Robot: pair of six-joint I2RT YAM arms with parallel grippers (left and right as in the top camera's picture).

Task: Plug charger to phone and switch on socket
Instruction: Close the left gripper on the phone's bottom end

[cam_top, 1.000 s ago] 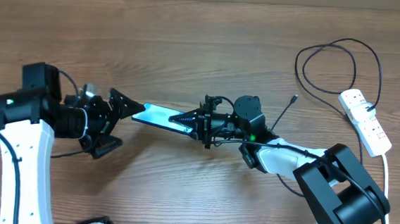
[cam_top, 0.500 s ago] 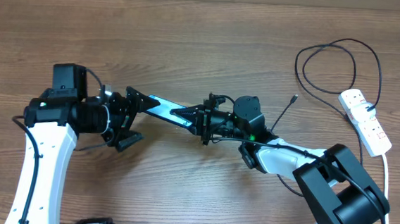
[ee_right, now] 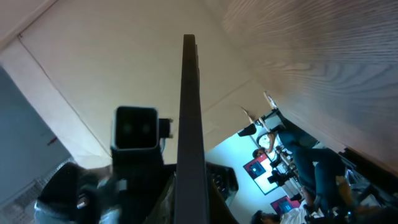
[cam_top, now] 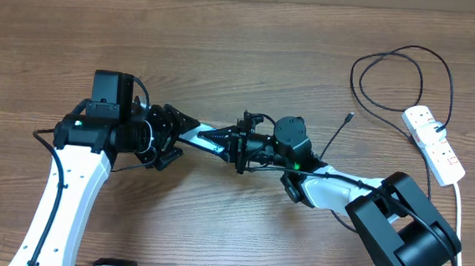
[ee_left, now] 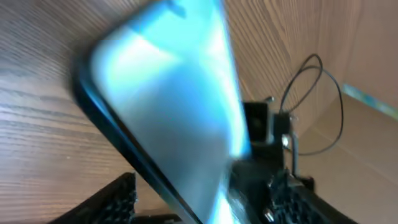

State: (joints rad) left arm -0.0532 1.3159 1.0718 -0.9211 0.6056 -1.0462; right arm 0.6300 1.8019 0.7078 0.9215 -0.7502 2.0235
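Clamping: the right gripper (cam_top: pixel 225 139) has its jaws pressed together on the right end of the phone (cam_top: pixel 207 136), holding it at mid-table; the right wrist camera sees the handset edge-on, a thin dark line rising between the fingers.
At left: the left gripper (cam_top: pixel 176 135) reaches in from the opposite side, its fingers either side of the phone's other end. They do not bear on the phone yet but stand clear of it (the left wrist view is blurred).
Left wrist view: the lit blue-white screen fills much of the frame, tilted, with one ribbed finger (ee_left: pixel 115 200) showing below its dark edge.
Position: the phone lies between the two grippers over the middle of the table (cam_top: pixel 227 48), slanting down from left to right in the overhead view, its screen glowing.
Cable: the charger (cam_top: pixel 394 50) loops in black across the far right of the table and runs to the socket (cam_top: pixel 434 145). Its plug tip (cam_top: pixel 350 117) lies free on the wood beside the right arm, well apart from the phone.
Power: the socket sits aslant near the right edge, its thick white cord (cam_top: pixel 459 207) running toward the near edge; the switch positions are too small to read.
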